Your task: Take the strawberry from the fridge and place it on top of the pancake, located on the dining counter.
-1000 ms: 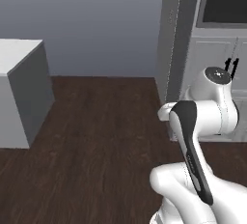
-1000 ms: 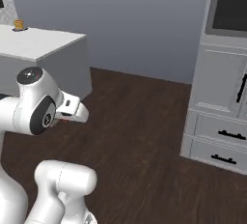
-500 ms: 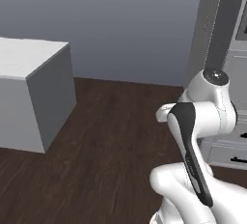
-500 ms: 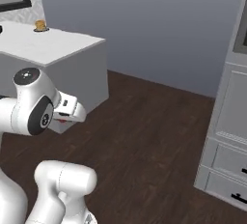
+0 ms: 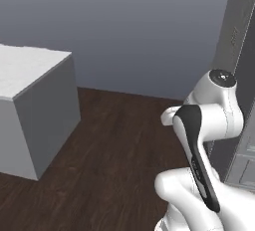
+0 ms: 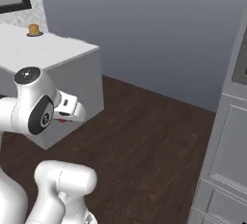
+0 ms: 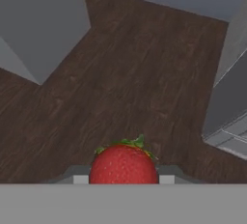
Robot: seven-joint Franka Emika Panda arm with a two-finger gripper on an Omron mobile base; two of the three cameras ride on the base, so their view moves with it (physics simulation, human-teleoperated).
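Open floor: a wide stretch of dark wood floor point(image 6: 144, 136) is seen between the dining counter point(image 6: 53, 54) and the light grey panelled cabinets point(image 6: 226, 170); nothing is seen lying on it.
Counter edge: the near corner of the dining counter is seen close beside the arm in the right base view; in the left base view the dining counter point(image 5: 30, 70) is set well apart from the arm, across the floor.
Back wall: a plain blue-grey wall point(image 5: 139, 31) closes the room beyond the dining counter.
Fridge side: a tall dark grey panel point(image 5: 239, 75) is seen just behind the arm in the left base view; whether it belongs to the fridge cannot be told.
Pancake: the pancake point(image 6: 33, 29) is seen small and far back on the dining counter top, near the wall.
Arm pose: the arm is folded close over its base, elbow raised, with the hand pointed forward and down toward the floor beside the dining counter.
Gripper: the gripper point(image 6: 65, 118) is closed tightly on the strawberry point(image 7: 124, 164); in the right base view a bit of red is seen under the hand.
Strawberry: it is held between the finger tips point(image 7: 166, 177), leaves facing away from the camera, above the floor and apart from the dining counter.
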